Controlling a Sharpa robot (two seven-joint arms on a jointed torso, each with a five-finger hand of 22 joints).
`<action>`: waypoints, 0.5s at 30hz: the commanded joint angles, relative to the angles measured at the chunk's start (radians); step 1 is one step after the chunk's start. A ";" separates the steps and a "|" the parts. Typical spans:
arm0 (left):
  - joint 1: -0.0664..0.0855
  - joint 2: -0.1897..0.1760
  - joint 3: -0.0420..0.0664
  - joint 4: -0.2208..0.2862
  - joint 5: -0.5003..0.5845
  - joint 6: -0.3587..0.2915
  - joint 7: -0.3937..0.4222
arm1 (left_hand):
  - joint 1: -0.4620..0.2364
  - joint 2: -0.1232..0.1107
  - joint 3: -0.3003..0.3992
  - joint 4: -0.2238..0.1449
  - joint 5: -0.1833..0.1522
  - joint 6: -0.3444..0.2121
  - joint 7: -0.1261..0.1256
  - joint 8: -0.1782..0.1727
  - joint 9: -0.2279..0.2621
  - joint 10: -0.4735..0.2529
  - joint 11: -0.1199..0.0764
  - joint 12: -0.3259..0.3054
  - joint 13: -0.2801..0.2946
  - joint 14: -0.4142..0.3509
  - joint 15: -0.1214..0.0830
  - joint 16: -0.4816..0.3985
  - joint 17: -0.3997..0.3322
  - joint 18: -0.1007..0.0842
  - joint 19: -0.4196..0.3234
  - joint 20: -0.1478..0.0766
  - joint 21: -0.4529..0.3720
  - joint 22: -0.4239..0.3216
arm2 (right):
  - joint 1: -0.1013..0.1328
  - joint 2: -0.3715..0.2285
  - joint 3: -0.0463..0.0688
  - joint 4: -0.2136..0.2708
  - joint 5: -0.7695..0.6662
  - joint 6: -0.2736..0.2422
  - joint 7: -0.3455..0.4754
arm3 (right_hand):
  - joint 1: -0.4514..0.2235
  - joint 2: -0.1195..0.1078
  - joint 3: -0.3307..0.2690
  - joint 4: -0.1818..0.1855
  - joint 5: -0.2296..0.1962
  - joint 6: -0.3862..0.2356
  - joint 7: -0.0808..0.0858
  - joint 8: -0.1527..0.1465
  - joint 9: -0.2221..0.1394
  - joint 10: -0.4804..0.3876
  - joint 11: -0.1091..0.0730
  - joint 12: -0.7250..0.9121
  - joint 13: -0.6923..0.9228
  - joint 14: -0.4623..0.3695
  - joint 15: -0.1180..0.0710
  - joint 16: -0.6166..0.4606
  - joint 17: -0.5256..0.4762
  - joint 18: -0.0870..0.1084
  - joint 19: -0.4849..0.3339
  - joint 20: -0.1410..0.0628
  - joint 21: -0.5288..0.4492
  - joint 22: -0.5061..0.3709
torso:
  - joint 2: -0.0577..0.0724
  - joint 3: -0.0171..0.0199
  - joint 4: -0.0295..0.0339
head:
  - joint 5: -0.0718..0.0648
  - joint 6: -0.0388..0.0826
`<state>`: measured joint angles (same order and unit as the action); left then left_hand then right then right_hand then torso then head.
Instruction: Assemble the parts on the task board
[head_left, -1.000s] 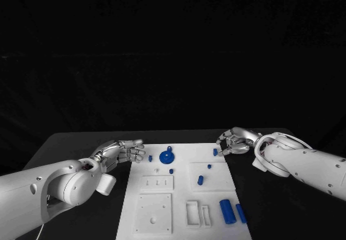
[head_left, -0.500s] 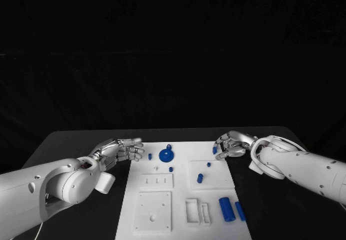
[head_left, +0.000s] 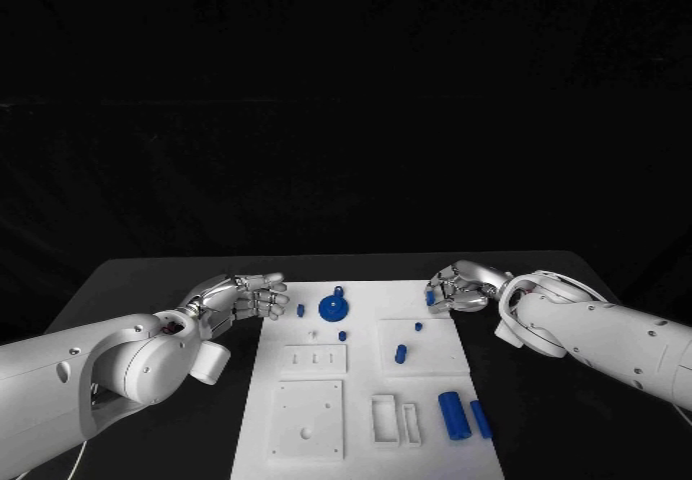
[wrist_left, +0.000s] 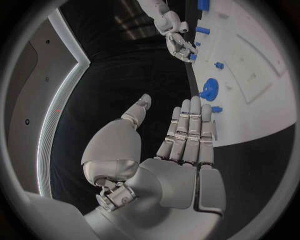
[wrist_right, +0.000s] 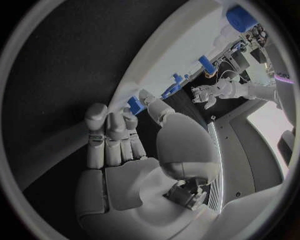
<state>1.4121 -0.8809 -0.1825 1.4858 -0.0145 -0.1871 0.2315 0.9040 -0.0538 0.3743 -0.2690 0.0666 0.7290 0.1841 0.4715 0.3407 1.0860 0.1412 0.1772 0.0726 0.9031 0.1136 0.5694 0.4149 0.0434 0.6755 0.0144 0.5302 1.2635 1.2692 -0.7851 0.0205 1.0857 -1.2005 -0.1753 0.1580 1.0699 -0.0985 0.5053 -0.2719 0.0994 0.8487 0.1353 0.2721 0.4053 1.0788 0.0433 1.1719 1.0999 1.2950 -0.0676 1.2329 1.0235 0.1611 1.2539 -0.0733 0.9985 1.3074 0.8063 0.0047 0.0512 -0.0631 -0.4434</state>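
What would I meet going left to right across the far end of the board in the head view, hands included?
Left hand → small blue peg → round blue part → small blue piece at the right edge → right hand.

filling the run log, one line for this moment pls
left hand: open, beside white task board | right hand: at small blue peg, grip unclear

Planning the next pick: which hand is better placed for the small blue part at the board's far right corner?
The right hand: its fingers are right beside that small blue part, while the left hand sits off the task board's opposite edge.
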 joint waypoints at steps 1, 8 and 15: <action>0.001 0.000 0.001 0.003 -0.005 0.018 0.009 | 0.008 0.005 0.000 -0.004 0.003 0.000 0.004 -0.004 0.001 0.006 0.002 -0.005 -0.001 -0.002 -0.001 -0.003 0.001 0.020 0.000 -0.002 -0.007 -0.002 | -0.005 0.001 -0.002 -0.002 -0.001 0.019 0.011 | 0.001 0.011 0.037 0.009 -0.037 0.032 0.012 0.008 0.001 0.002 -0.009 0.007 -0.002 0.004 -0.009 -0.004 0.002 0.101 0.003 0.006 -0.004 0.015 | -0.001 -0.0003 -0.0010 | 0.000 -0.002; 0.001 -0.001 0.001 0.003 -0.008 0.019 0.007 | 0.007 0.005 0.000 -0.004 0.003 0.000 0.004 -0.004 0.001 0.006 0.002 -0.005 -0.001 -0.002 -0.001 -0.004 0.001 0.020 0.000 -0.002 -0.007 -0.002 | -0.006 0.001 -0.002 -0.003 -0.001 0.019 0.012 | -0.007 0.012 0.079 0.020 -0.046 0.058 0.005 0.018 0.002 0.006 -0.016 0.008 -0.003 0.006 -0.015 -0.005 0.004 0.101 0.006 0.007 0.001 0.017 | -0.001 -0.0008 -0.0010 | 0.000 -0.003; 0.001 -0.001 0.001 0.003 -0.009 0.020 0.006 | 0.007 0.006 0.000 -0.004 0.003 0.000 0.004 -0.004 0.001 0.006 0.002 -0.005 -0.001 -0.002 -0.001 -0.004 0.001 0.020 0.000 -0.002 -0.007 -0.002 | -0.007 0.001 -0.002 -0.003 -0.001 0.013 0.012 | -0.009 0.012 0.095 0.021 -0.048 0.071 -0.001 0.025 0.005 0.007 -0.022 0.008 -0.003 0.007 -0.020 -0.005 0.005 0.101 0.007 0.006 0.003 0.017 | -0.001 -0.0007 -0.0003 | 0.000 -0.004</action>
<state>1.4121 -0.8824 -0.1825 1.4864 -0.0165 -0.1847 0.2305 0.9040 -0.0538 0.3743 -0.2690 0.0666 0.7289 0.1841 0.4715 0.3405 1.0860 0.1412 0.1772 0.0726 0.9031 0.1136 0.5694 0.4148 0.0435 0.6755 0.0144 0.5303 1.2635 1.2666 -0.7848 0.0203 1.0839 -1.1971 -0.1755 0.1673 1.0661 -0.0947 0.5951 -0.2516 0.0573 0.9056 0.1286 0.2931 0.4087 1.0869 0.0281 1.1770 1.0976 1.3004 -0.0803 1.2323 1.0272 0.1612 1.2575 -0.0697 0.9986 1.3074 0.8050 0.0040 0.0501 -0.0627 -0.4466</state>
